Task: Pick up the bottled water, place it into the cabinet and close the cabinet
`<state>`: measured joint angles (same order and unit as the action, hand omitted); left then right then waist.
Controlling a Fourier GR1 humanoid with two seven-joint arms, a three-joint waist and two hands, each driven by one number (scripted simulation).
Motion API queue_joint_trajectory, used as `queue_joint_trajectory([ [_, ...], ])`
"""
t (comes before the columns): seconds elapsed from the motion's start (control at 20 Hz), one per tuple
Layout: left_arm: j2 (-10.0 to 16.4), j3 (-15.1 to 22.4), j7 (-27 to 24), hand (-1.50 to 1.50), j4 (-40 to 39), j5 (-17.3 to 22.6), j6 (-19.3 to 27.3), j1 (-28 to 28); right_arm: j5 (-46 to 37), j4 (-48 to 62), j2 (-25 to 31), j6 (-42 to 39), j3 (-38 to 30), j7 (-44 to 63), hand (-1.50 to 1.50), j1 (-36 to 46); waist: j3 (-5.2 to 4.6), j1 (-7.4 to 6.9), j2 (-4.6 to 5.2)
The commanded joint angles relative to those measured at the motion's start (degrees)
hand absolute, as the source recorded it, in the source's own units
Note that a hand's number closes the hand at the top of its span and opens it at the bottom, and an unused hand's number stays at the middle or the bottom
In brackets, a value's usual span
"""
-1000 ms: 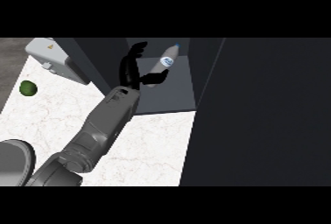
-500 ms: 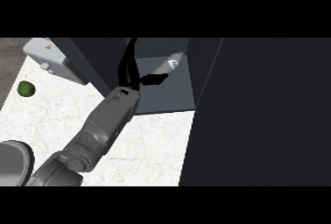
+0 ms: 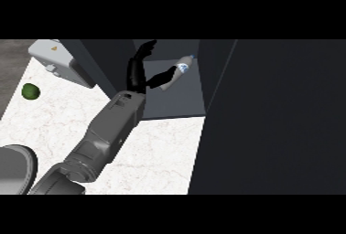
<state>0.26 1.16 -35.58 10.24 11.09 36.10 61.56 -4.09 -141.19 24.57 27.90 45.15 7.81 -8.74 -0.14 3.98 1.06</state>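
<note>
Inside the cabinet (image 3: 177,101), the bottled water (image 3: 181,69) is now found tipped toward its right wall, released by the left robot hand (image 3: 137,74), fingers since straightened and holding nothing; only closing the cabinet is judged outstanding.

One bottled water (image 3: 181,68). One cabinet (image 3: 270,114), dark, with one shelf (image 3: 172,98) showing inside it. One white worktop (image 3: 155,151), and on it two loose things: one small round green thing (image 3: 30,91) and one pale grey appliance (image 3: 57,59). Of the robot — one grey forearm (image 3: 111,123), one black hand (image 3: 137,68).
</note>
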Motion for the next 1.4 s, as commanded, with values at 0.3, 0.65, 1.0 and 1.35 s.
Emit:
queue_joint_trajectory([
  [0.3, -0.3, -1.6, -8.7, 1.50, 6.2, 7.0, -17.3, -4.4, -2.5, -5.3, 2.4, 0.5, 2.5, -0.9, -1.50, -4.4, 0.09, -1.10, -0.83],
  [0.65, -0.3, 2.2, -4.7, 1.50, 12.7, 10.6, -27.7, -7.7, -3.7, -4.6, 2.2, 2.3, 0.8, 1.9, -1.50, -2.9, 0.09, -3.64, -1.42],
  [1.0, 0.5, 7.7, 3.2, 1.50, 28.1, 15.9, -31.0, -15.5, -4.2, -5.4, 4.7, 3.6, 1.0, -1.3, -1.50, -5.8, 0.19, -4.86, -2.15],
  [1.35, 1.8, 13.9, 4.5, 1.50, 45.2, 18.1, -30.9, -32.3, -4.0, -6.9, 6.6, 4.0, -0.9, 3.5, -1.50, -2.5, 0.06, -6.73, -2.60],
])
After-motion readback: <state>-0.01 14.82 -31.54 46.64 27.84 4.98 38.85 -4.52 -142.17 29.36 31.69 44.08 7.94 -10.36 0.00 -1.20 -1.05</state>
